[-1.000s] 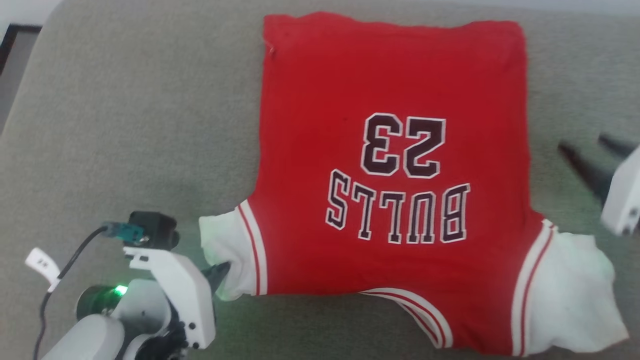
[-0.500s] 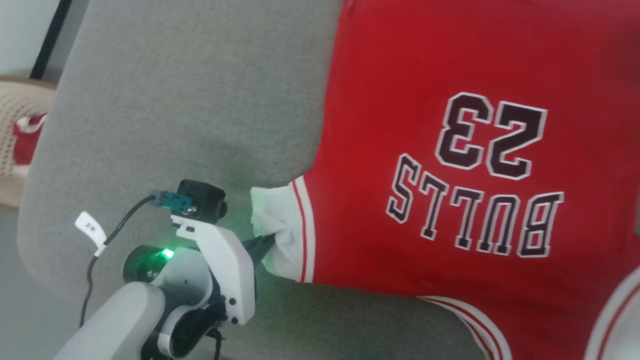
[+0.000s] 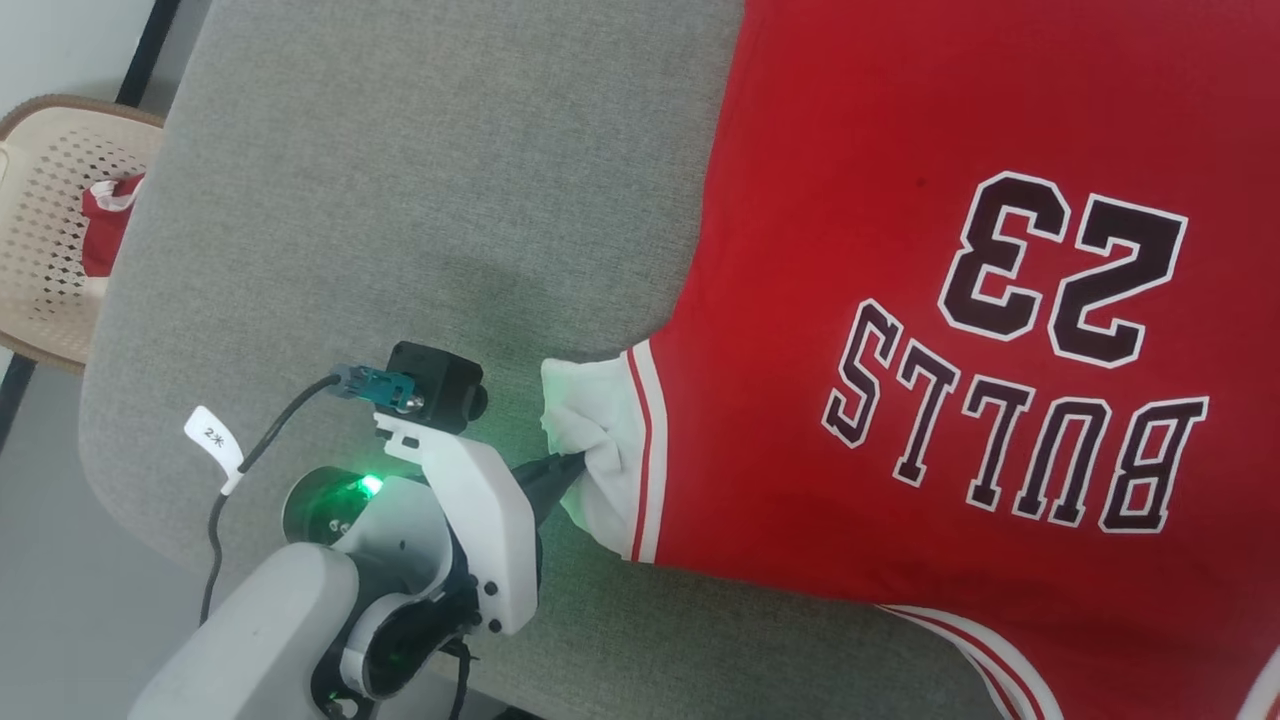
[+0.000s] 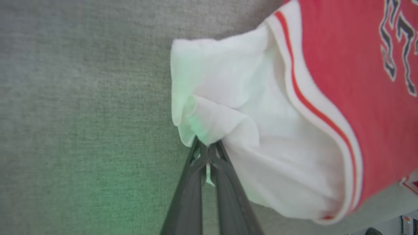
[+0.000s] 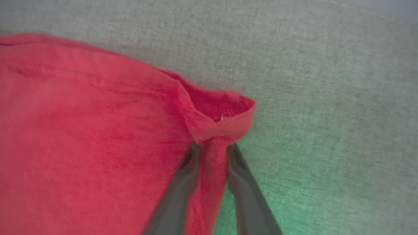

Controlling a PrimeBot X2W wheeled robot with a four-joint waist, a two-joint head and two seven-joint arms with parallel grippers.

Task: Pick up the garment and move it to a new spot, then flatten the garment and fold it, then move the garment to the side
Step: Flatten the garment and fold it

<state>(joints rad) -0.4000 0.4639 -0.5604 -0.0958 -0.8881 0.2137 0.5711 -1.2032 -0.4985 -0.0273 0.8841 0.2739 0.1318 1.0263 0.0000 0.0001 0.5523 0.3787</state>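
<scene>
The garment (image 3: 900, 200), a red jersey with dark "BULLS 23" lettering, lies spread on the grey cushion (image 3: 400, 200), print upside down to me. My left gripper (image 3: 578, 463) is shut on the crumpled white sleeve (image 4: 228, 81); in the left wrist view the left gripper (image 4: 207, 145) pinches a fold of that white cloth. In the right wrist view my right gripper (image 5: 211, 147) straddles a curled red hem corner of the garment (image 5: 81, 114). Its jaws stand partly apart with red cloth filling the gap between the fingers (image 5: 183, 182).
A beige perforated plastic basket (image 3: 50, 220) stands beyond the cushion's left edge with a red-and-white cloth (image 3: 105, 215) in it. Pale floor (image 3: 60, 600) shows at the lower left. Bare grey cushion stretches to the left of the jersey.
The head camera has swung left, so the jersey sits further right in its view and the basket has come in. The right gripper has left that view. The left gripper still holds the sleeve.
</scene>
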